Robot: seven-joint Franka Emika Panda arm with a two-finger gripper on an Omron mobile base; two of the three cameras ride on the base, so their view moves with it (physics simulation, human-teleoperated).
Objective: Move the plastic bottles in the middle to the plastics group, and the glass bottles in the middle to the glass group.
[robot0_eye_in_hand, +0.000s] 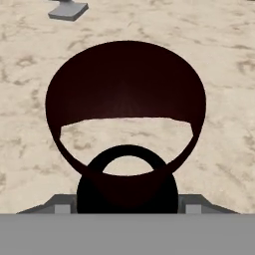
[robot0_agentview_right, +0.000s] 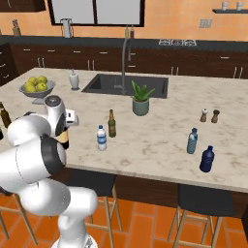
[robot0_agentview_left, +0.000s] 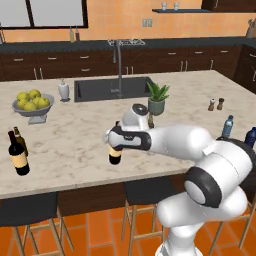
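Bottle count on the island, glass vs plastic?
Glass: 4 (tan-label wine bottle, brown bottle, cream-label wine bottle, olive-green bottle)
Plastic: 3 (clear bottle, light-blue bottle, dark-blue bottle)
Total: 7

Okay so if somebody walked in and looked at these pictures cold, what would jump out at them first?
Probably the white arm reaching over the marble island, its claw straddling the neck of the black wine bottle near the island's front edge. Next, the bowl of yellow-green fruit at the far left, with two dark bottles standing in front of it. Then the potted plant beside the sink.
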